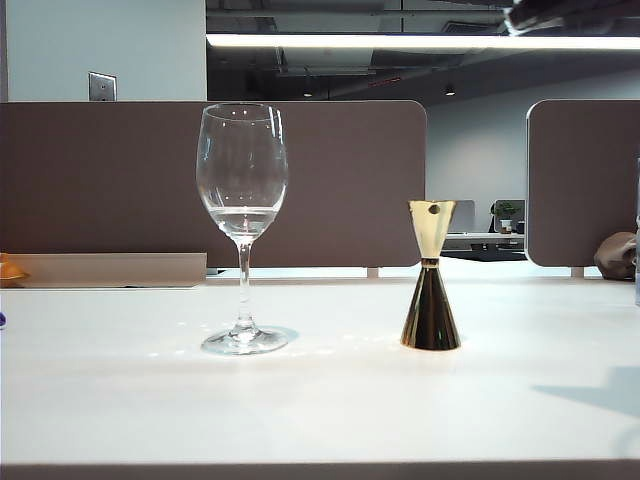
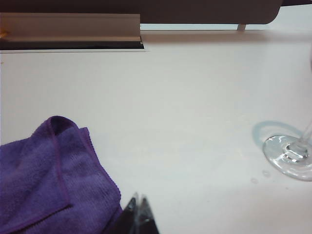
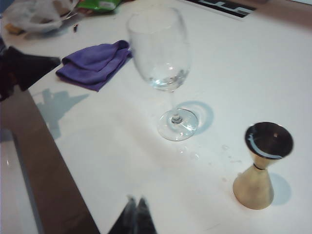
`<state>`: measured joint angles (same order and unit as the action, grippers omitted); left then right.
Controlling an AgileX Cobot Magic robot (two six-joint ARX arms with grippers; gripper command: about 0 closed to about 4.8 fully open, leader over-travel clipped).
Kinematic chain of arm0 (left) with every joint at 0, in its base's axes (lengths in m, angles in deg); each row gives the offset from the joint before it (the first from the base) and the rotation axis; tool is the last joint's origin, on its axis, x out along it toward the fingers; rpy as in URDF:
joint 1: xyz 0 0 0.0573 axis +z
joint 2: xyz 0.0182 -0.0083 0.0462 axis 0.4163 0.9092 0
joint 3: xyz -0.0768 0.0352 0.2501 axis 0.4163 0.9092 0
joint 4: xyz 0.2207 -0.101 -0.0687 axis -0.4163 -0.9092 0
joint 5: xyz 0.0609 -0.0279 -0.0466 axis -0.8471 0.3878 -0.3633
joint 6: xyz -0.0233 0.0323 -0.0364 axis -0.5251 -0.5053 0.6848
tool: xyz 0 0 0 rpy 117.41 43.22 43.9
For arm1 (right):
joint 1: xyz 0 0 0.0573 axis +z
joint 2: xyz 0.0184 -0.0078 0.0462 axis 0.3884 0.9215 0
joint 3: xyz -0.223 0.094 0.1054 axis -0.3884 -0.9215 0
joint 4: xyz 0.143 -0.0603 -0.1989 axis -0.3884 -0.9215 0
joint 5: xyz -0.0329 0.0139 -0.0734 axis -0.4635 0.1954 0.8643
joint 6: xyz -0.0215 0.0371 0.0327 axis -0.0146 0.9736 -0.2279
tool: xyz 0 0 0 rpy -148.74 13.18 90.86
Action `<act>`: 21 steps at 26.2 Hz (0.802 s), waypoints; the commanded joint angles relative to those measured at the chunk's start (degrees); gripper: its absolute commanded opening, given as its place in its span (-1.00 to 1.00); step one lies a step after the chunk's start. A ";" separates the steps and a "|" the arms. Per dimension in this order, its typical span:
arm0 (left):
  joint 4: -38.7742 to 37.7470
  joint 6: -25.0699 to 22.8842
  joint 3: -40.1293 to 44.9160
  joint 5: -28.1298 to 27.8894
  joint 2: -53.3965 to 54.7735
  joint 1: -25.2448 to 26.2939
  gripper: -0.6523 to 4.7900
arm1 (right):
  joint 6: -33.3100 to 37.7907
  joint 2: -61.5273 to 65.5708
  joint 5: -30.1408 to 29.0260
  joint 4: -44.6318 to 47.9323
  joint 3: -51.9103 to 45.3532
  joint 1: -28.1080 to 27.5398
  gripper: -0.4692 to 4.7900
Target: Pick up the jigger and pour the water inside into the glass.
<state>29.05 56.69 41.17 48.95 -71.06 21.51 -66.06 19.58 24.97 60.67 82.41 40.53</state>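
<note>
The gold jigger [image 1: 431,275] stands upright on the white table, right of the glass [image 1: 242,220]. A shallow layer of clear water [image 1: 241,216] lies in the glass's bowl. In the right wrist view the jigger [image 3: 261,168] and the glass [image 3: 163,63] stand apart, with my right gripper [image 3: 136,201] shut and empty, raised above the table near its front edge. My left gripper [image 2: 138,198] is shut and empty beside a purple cloth [image 2: 48,180]; the glass's foot [image 2: 290,156] is off to the side. Neither gripper shows in the exterior view.
A purple cloth [image 3: 95,61] lies left of the glass, with plastic bags [image 3: 41,14] at the table's far corner. Small water drops [image 3: 207,158] dot the table between glass and jigger. Brown partition panels [image 1: 330,180] stand behind the table. The table's front edge [image 3: 48,170] runs close to my right gripper.
</note>
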 commanded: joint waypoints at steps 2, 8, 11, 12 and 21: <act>0.26 -0.44 0.15 0.90 0.04 0.11 -0.78 | -2.32 0.94 5.01 0.66 0.07 4.11 -0.85; 0.94 -0.44 0.15 7.06 0.04 0.07 -0.78 | -2.32 3.85 4.96 -1.64 0.09 4.87 -0.85; 1.18 -0.44 0.13 10.38 0.04 0.07 -0.78 | -2.32 4.46 4.94 -1.99 0.09 4.96 -0.85; 1.25 -0.44 0.13 11.69 0.04 0.07 -0.78 | -2.32 4.50 4.96 -2.10 0.07 4.94 -0.85; 2.01 -0.44 0.11 30.40 0.07 0.07 -0.78 | -3.65 4.55 6.56 -2.51 0.00 4.94 -0.85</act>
<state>30.82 56.69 41.20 74.91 -71.06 21.51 -68.53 24.19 30.17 58.31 82.37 45.40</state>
